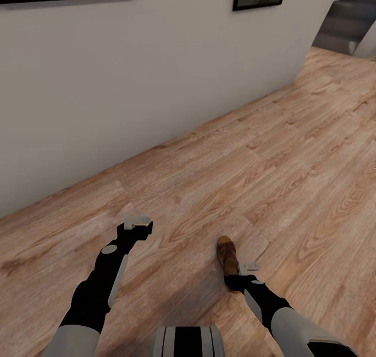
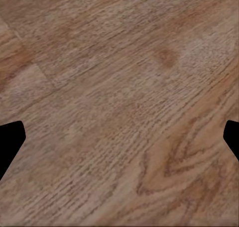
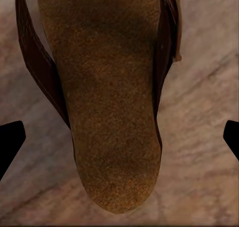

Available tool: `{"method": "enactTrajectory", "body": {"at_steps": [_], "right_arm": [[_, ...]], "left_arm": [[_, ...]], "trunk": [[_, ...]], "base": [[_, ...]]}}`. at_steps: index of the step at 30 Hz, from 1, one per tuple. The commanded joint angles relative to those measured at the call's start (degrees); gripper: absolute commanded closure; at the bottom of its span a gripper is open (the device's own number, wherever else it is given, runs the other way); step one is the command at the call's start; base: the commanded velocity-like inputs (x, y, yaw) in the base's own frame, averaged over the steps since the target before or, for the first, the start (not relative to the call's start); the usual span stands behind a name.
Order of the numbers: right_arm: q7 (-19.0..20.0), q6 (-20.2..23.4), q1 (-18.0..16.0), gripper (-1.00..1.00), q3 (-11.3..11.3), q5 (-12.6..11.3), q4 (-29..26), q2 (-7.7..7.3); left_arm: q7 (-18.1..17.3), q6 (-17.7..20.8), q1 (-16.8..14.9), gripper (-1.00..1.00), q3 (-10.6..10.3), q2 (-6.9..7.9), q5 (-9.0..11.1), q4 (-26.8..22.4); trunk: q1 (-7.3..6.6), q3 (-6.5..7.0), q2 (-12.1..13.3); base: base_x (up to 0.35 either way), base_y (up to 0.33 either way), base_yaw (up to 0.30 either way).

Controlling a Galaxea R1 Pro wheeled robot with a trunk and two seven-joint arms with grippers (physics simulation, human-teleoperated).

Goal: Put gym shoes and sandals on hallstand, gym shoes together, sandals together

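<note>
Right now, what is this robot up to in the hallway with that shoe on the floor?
The robot is bending its two arms down over the wood floor beside a white wall. Its right end effector is poised over a brown sandal lying on the floor; the close-up from that arm looks straight down on the sandal's footbed between open fingers, so nothing is gripped yet. The left end effector is open too, above bare boards.

Head camera looks down over floor (image 1: 292, 153); right wrist camera sits close above sandal (image 1: 227, 254), left above bare planks.
</note>
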Motion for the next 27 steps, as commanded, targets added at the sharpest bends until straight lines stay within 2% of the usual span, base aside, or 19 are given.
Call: {"method": "enactTrajectory", "body": {"at_steps": [1,6,14,23,27], "right_arm": [[0.0,0.3,0.0,-1.0,-0.4,0.4,-0.1,0.05],[0.0,0.3,0.0,-1.0,-0.4,0.4,-0.1,0.05],[0.0,0.3,0.0,-1.0,-0.4,0.4,-0.1,0.05],[0.0,0.3,0.0,-1.0,-0.4,0.4,-0.2,0.05],[0.0,0.3,0.0,-1.0,-0.4,0.5,-0.2,0.05]], "left_arm": [[-0.2,0.3,0.0,-1.0,0.1,-0.05,-0.5,-0.1],[-0.2,0.3,0.0,-1.0,0.1,-0.05,-0.5,-0.1],[-0.2,0.3,0.0,-1.0,0.1,-0.05,-0.5,-0.1],[-0.2,0.3,0.0,-1.0,0.1,-0.05,-0.5,-0.1],[-0.2,0.3,0.0,-1.0,0.1,-0.05,-0.5,-0.1]], "trunk": [[-0.01,-0.12,0.0],[-0.01,-0.44,0.0],[0.2,-2.44,-0.1],[0.2,-3.03,-0.1],[0.3,-3.94,-0.2]], "base": [[0.0,0.0,-0.085],[0.0,0.0,-0.048],[0.0,0.0,-0.014],[0.0,0.0,-0.009],[0.0,0.0,0.0]]}}
